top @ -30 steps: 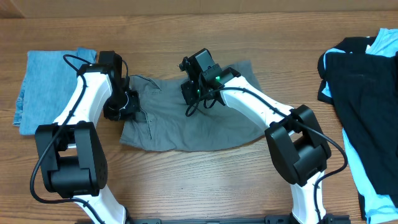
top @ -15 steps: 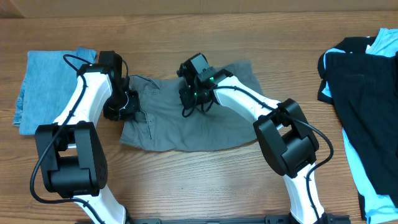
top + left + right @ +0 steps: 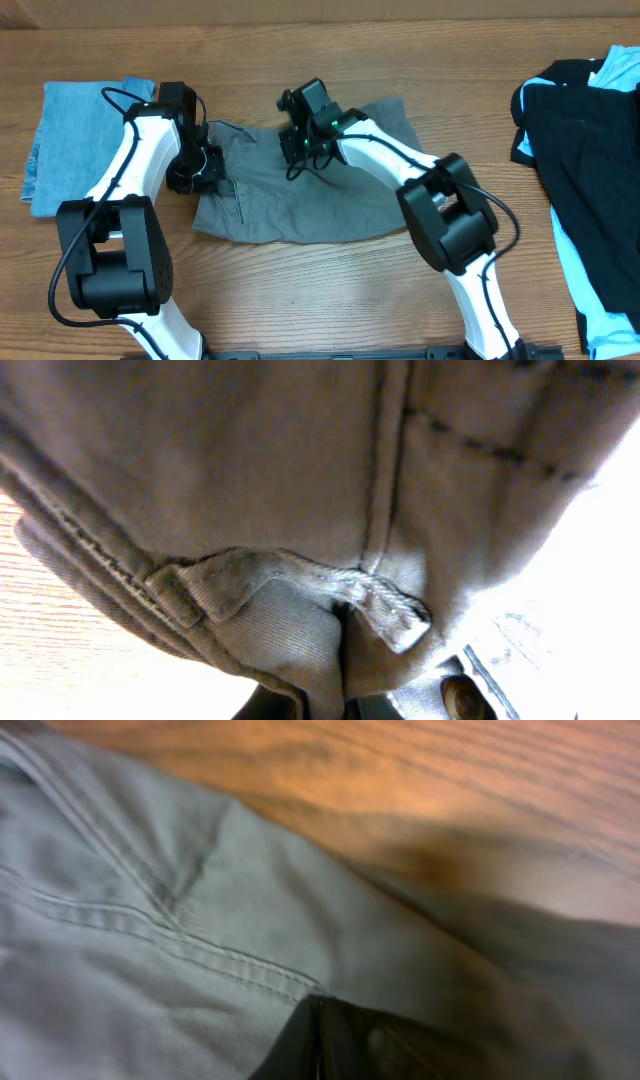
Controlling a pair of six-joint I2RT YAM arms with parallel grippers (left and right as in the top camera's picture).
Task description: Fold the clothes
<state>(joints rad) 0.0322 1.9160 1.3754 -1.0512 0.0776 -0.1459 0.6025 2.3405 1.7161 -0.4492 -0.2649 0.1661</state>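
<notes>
The grey garment [image 3: 320, 200] lies spread in the middle of the table. Its left edge is bunched up, and my left gripper [image 3: 203, 167] is shut on that edge. Stitched grey cloth [image 3: 300, 490] fills the left wrist view, with a fold pinched between the fingertips [image 3: 340, 695] beside a metal button [image 3: 460, 697]. Near the garment's top edge my right gripper [image 3: 293, 152] is shut. The dark fingers [image 3: 330, 1040] meet at a stitched seam of the grey cloth [image 3: 120, 950], which lies under them.
A folded denim-blue garment [image 3: 80, 140] lies at the far left. A pile of black clothes [image 3: 575, 140] and light blue clothes [image 3: 600, 310] lies at the right edge. Bare wooden table [image 3: 330, 290] shows in front of the grey garment.
My right gripper has slid left along the grey garment's upper part, and its arm has swung left with it. The left arm has stayed where it was.
</notes>
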